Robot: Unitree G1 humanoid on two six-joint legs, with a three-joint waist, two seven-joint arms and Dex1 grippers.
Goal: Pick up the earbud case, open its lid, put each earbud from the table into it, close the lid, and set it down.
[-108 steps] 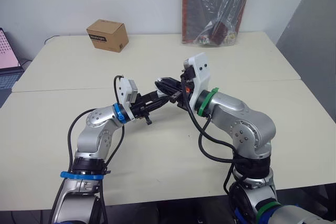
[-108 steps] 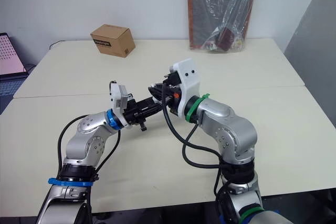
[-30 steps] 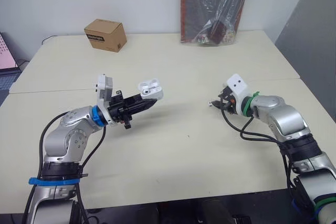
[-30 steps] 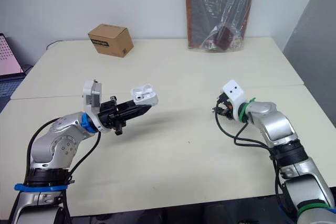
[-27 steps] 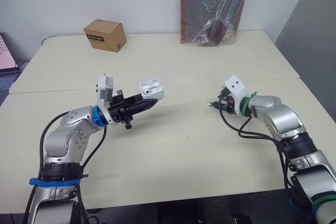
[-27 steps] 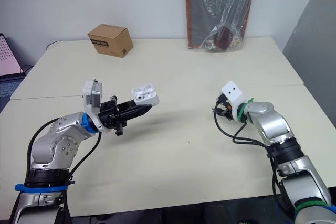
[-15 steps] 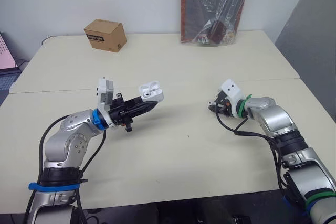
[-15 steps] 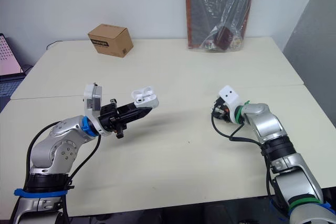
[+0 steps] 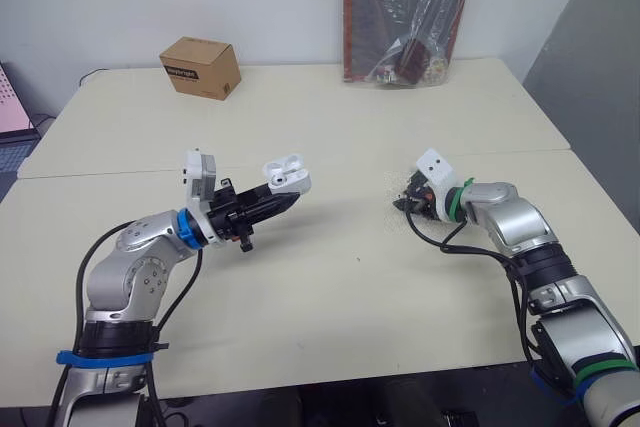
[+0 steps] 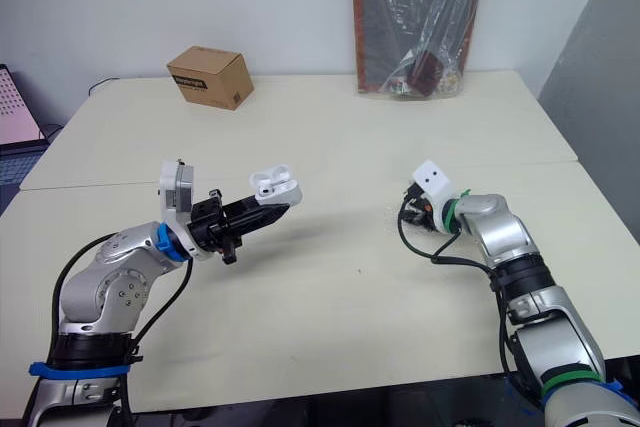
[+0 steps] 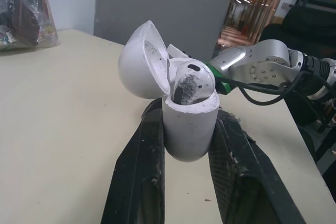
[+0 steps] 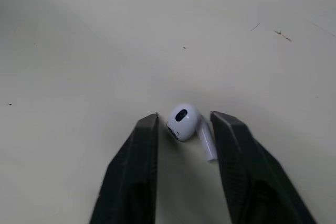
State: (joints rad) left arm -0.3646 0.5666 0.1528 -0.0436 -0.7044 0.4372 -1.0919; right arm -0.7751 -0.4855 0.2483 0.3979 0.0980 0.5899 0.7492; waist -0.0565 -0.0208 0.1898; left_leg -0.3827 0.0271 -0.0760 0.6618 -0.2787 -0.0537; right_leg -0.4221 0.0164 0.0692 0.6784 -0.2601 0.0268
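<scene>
Case (image 11: 190,124), lid (image 11: 140,61) open, is clamped in your left gripper (image 9: 285,199), mouth facing up; right gripper (image 12: 185,116) stands parted astride the earbud (image 12: 184,123)

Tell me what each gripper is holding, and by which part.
Left gripper: the earbud case, fingers clamped on both sides of its lower body, lid open. Right gripper: nothing; its open fingers straddle the earbud lying on the table.

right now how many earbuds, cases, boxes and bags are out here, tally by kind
earbud case: 1
earbuds: 2, one in the case, one on the table
cardboard box: 1
plastic bag: 1
total: 5
</scene>
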